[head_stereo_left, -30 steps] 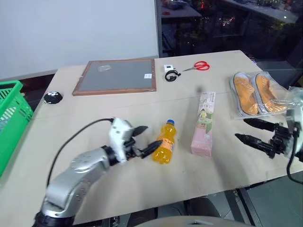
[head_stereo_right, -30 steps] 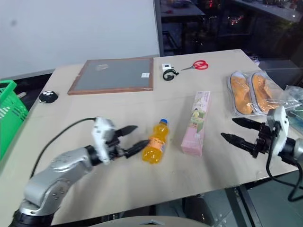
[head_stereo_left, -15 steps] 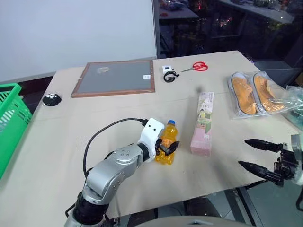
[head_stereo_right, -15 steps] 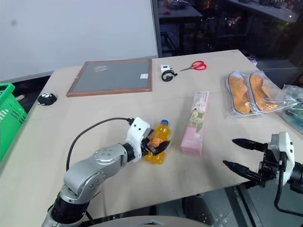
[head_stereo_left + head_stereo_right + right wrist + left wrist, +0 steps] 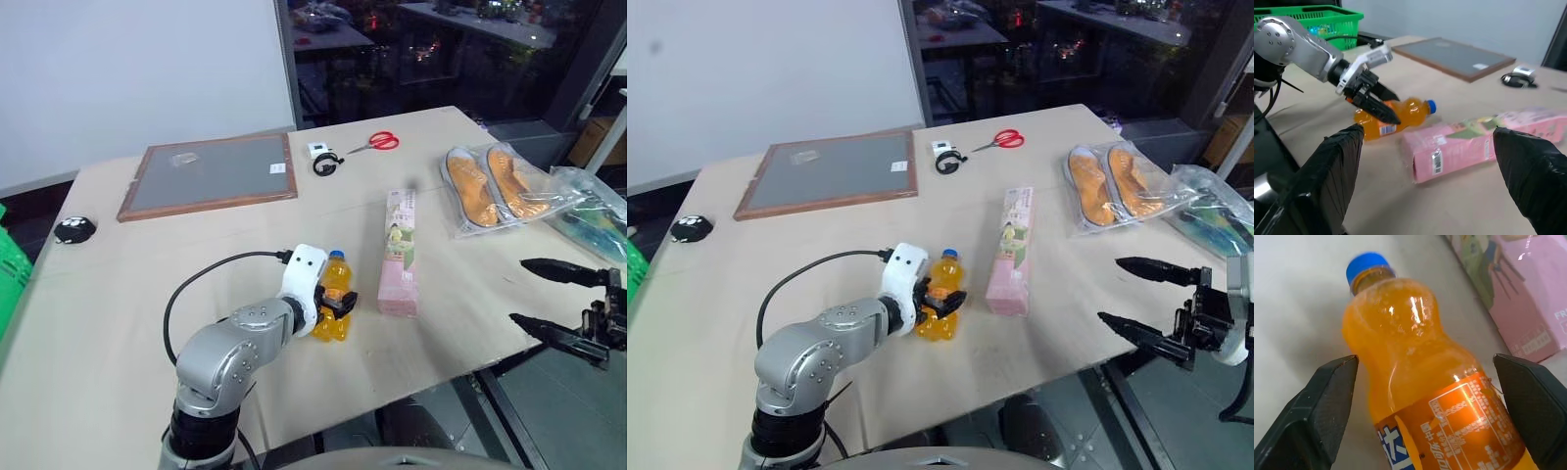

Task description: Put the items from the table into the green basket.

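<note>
The left tool (image 5: 336,305) straddles the small orange drink bottle (image 5: 333,294), which lies on its side on the surface (image 5: 127,284) with its blue cap pointing away from the robot. In the left wrist view the two fingers (image 5: 1327,404) stand wide apart, one on each side of the bottle's waist, with a gap showing on both sides; nothing is clamped yet. The placing reads as a lineup for a grasp across the narrow part of the bottle, where the fingers would have the best purchase on a round, slippery body.

Just to the right of the bottle lies the tall pink-and-green carton (image 5: 399,252), flat on the surface and close enough that the outer finger has little room beside it. Further right of the bottle, near the surface's edge, sits the pair of orange-soled shoes in a clear plastic bag (image 5: 492,185). Beyond the bottle rest the wood-framed grey board (image 5: 208,173) and the red-handled scissors (image 5: 372,143), neither part of the job.

The right tool (image 5: 1148,304) hangs off the near right edge, well right of the bottle, its fingers spread and empty, apparently kept clear. The green basket (image 5: 1308,22) stands behind the bottle in the right wrist view, well apart from it
</note>
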Action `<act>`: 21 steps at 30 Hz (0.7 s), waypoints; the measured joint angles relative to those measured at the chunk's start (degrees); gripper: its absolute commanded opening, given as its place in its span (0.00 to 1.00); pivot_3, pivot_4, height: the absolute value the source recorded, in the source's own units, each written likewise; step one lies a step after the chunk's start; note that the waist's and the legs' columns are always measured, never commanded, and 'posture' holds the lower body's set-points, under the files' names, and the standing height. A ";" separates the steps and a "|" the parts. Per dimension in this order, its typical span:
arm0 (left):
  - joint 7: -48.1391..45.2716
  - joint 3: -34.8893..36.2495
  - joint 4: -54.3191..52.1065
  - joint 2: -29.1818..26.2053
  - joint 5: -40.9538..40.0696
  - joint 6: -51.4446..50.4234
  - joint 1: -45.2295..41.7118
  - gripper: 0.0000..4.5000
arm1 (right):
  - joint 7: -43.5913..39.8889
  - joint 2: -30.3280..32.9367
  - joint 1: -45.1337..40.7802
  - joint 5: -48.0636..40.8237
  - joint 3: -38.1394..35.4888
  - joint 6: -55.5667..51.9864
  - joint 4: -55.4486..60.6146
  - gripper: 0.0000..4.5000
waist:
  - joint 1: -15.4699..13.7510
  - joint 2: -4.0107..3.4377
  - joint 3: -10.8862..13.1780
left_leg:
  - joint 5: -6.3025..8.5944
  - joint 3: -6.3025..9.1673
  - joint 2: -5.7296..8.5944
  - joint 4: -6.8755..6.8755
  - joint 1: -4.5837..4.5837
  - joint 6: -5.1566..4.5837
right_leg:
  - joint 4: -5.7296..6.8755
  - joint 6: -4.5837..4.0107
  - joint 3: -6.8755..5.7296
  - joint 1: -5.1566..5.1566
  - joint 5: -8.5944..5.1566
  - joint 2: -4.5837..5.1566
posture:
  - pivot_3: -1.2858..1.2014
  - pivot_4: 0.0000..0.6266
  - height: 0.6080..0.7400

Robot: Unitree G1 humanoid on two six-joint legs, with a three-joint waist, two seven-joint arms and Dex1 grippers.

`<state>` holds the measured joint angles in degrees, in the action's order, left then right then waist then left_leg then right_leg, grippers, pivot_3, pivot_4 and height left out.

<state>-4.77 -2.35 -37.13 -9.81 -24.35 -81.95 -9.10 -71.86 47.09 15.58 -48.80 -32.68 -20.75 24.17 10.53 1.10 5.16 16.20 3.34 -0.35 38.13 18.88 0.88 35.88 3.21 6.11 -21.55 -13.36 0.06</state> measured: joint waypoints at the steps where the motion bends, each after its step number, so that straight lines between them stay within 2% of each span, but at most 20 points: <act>1: 0.02 0.80 -0.06 0.59 0.00 -1.05 0.00 1.00 | 0.04 0.25 -0.49 -0.18 -0.02 -0.19 0.00 0.99 | 0.24 0.01 0.00 | 0.00 0.16 0.03 -0.01 0.01 0.00 | -0.08 0.00 -0.12 0.01 0.00 0.01 | 0.45 0.14 1.00; 4: 0.31 3.44 -0.75 2.45 0.02 -4.66 -0.04 1.00 | 0.47 1.08 -2.53 -0.72 0.00 -0.54 -0.05 0.99 | 1.09 0.03 -0.01 | 0.01 0.33 0.08 -0.01 -0.01 0.01 | -0.16 0.00 -0.30 0.02 0.00 0.11 | 0.45 0.14 1.00; 5: 0.40 3.58 -1.06 2.37 0.02 -5.07 0.02 0.89 | 0.56 1.28 -3.04 -0.82 0.07 -0.69 -0.12 1.00 | 1.37 0.03 -0.01 | 0.02 0.37 0.08 -0.01 -0.06 0.03 | -0.19 0.00 -0.33 0.01 0.00 0.10 | 0.46 0.14 1.00; 8: 0.75 3.72 -2.36 2.44 -0.02 -5.47 0.60 0.75 | 1.01 1.61 -5.35 -0.82 0.33 -1.27 -0.51 1.00 | 1.51 0.02 0.00 | 0.13 0.44 0.08 -0.04 -0.12 0.06 | -0.24 -0.01 -0.41 -0.02 0.00 0.14 | 0.46 0.14 1.00; 17: 0.42 4.11 -2.96 2.28 -0.32 -5.47 0.86 0.74 | 2.09 1.76 -9.16 -0.81 1.43 -1.76 -0.59 1.00 | 1.46 -0.06 0.05 | 0.37 1.09 0.09 -0.07 -0.18 0.27 | -0.63 -0.01 -0.87 -0.10 -0.01 0.10 | 0.46 0.14 1.00; 19: -0.13 3.80 -2.95 1.52 -0.43 -5.08 0.70 0.74 | 2.47 1.76 -9.83 -0.93 1.56 -1.92 -0.59 1.00 | 1.44 -0.14 0.11 | 0.39 1.20 0.09 -0.09 -0.11 0.27 | -0.79 -0.01 -1.01 -0.10 0.00 0.13 | 0.46 0.14 1.00; 21: -0.35 0.72 -2.80 -1.62 -0.42 -1.31 0.33 0.74 | 3.22 1.71 -11.30 -1.94 2.48 -2.97 -0.60 1.00 | 1.42 -0.26 0.29 | 0.40 1.36 0.08 -0.31 -0.09 0.27 | -1.11 -0.01 -1.17 -0.15 0.00 0.18 | 0.46 0.14 1.00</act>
<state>-5.12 -1.63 -39.93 -11.43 -24.77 -83.26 -8.76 -68.64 48.80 4.28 -50.73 -30.20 -23.72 23.57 11.95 0.83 5.45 16.60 4.70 -0.26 37.82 18.79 1.15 34.77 3.19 4.94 -21.70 -13.37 0.24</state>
